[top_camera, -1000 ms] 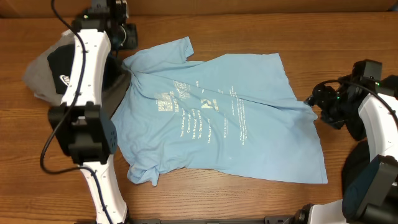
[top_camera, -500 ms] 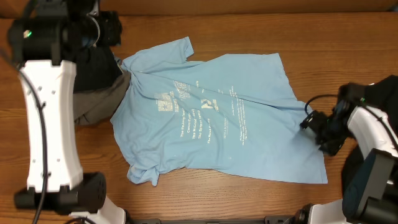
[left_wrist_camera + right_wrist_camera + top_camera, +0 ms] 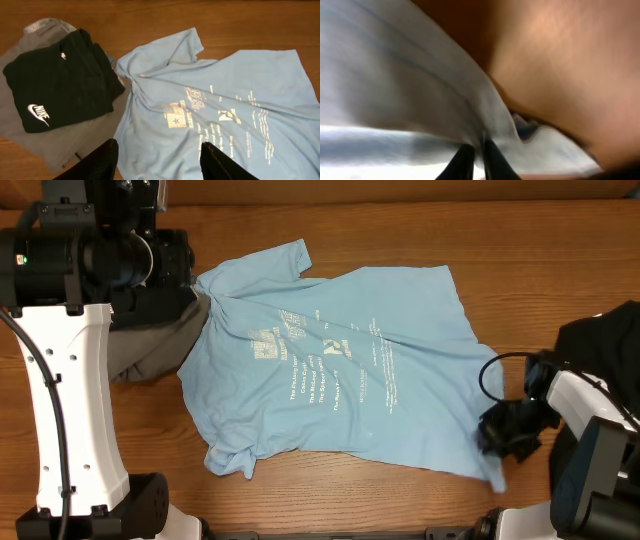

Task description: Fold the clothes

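T-shirt point(image 3: 340, 370), light blue with white lettering, lies spread flat across the middle of the desk point(image 3: 560, 240), collar toward the upper left and hem toward the lower right. One sleeve points to the top of the frame; the other is crumpled at the lower left.

Right gripper point(image 3: 500, 435) sits at the shirt's lower right corner, where the cloth is bunched against it. The right wrist view is blurry, but the fingers point(image 3: 462, 162) stand narrow with a fold of blue fabric running between them, so it pinches the T-shirt.

Left gripper point(image 3: 157, 145) hangs above the shirt's collar side at the upper left, jaws wide, nothing between them, clear of the cloth.

Left of the shirt, a folded black Nike piece point(image 3: 60, 85) lies on top of a grey piece point(image 3: 30, 140). The grey piece's edge touches the shirt's collar area and is partly under it. In the overhead view, the left arm hides most of this pile.
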